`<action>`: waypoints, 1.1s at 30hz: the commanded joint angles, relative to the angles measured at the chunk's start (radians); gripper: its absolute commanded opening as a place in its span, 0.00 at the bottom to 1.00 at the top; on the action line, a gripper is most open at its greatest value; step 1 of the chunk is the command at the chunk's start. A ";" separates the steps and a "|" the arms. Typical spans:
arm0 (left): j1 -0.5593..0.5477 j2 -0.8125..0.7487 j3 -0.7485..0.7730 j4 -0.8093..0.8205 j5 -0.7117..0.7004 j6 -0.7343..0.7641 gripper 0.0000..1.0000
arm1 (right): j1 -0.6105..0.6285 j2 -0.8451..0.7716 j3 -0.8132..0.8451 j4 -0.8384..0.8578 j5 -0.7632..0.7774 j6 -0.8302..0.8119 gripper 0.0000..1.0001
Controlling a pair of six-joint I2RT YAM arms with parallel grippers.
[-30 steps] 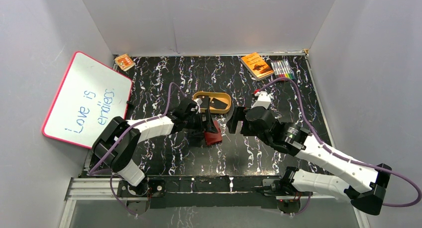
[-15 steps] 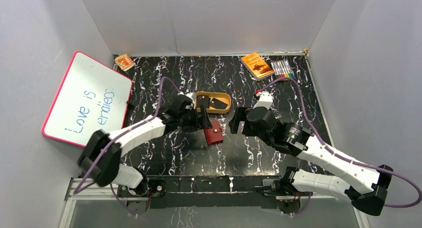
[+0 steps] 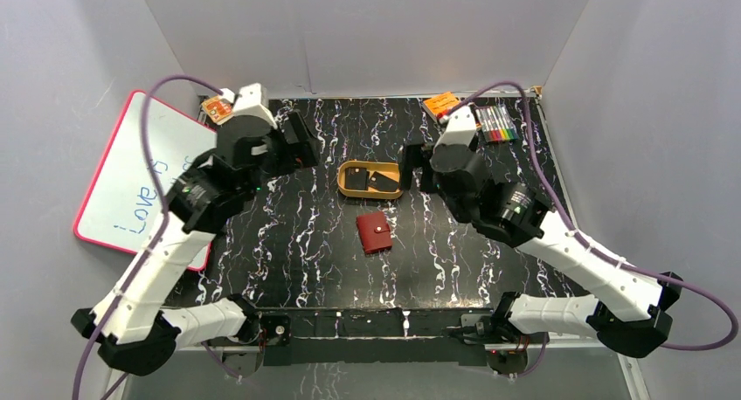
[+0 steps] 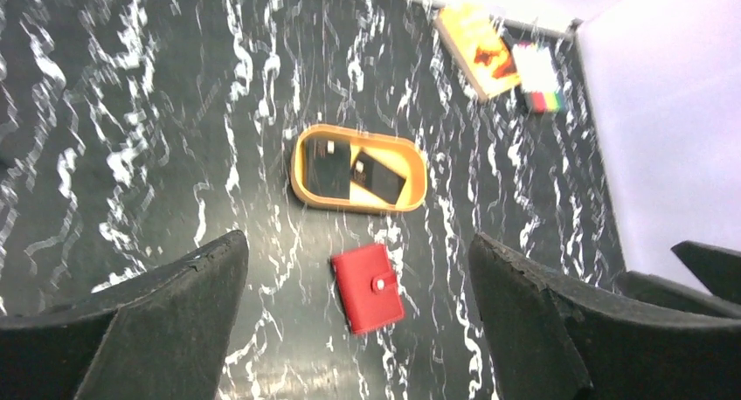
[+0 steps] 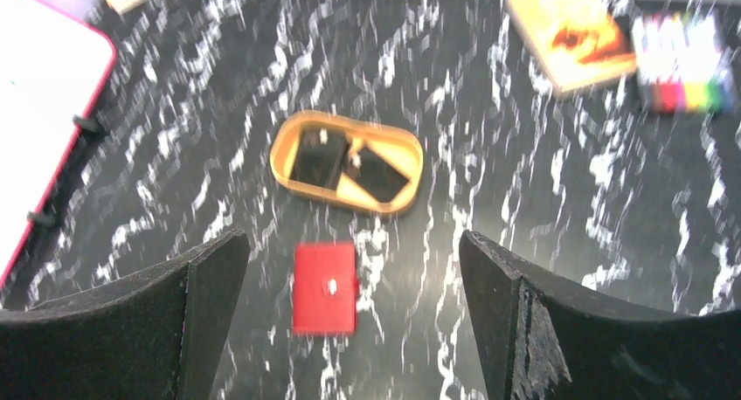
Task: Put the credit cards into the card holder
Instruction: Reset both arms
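Both the left hand and the right hand are hanging high with fingers spread apart, gripping nothing; below, the red card holder is lying snapped closed on the desk; two dark credit cards are sitting in the yellow tray just beyond it, so they remain outside the holder.

Overhead and raised, slightly blurred wrist views share the tray.
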 commanded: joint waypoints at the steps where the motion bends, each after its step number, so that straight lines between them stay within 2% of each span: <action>1: -0.002 -0.031 0.174 -0.093 -0.099 0.140 0.93 | 0.001 -0.001 0.164 0.301 0.133 -0.307 0.99; 3: -0.008 -0.018 0.242 -0.099 -0.098 0.161 0.94 | 0.000 -0.014 0.204 0.460 0.125 -0.428 0.98; 5: -0.008 -0.021 0.270 -0.083 -0.109 0.156 0.94 | 0.000 -0.008 0.271 0.549 0.139 -0.511 0.99; 14: -0.019 -0.048 0.287 0.082 -0.185 0.229 0.94 | 0.000 0.157 0.525 0.761 0.392 -0.903 0.99; 17: -0.022 -0.050 0.275 0.140 -0.224 0.250 0.94 | 0.000 0.195 0.524 0.847 0.425 -0.994 0.99; 19: -0.022 -0.047 0.268 0.169 -0.241 0.263 0.94 | 0.001 0.171 0.469 0.846 0.375 -0.962 0.99; 21: -0.022 -0.046 0.257 0.186 -0.247 0.264 0.94 | 0.000 0.100 0.386 0.726 0.215 -0.834 0.99; 23: -0.022 -0.047 0.246 0.190 -0.238 0.263 0.94 | 0.000 -0.003 0.245 0.720 0.068 -0.745 0.99; 26: -0.022 -0.053 0.235 0.198 -0.237 0.268 0.94 | 0.000 -0.116 0.117 0.746 0.023 -0.672 0.99; 33: -0.022 -0.065 0.240 0.231 -0.244 0.304 0.95 | 0.001 -0.086 0.247 0.441 0.061 -0.608 0.99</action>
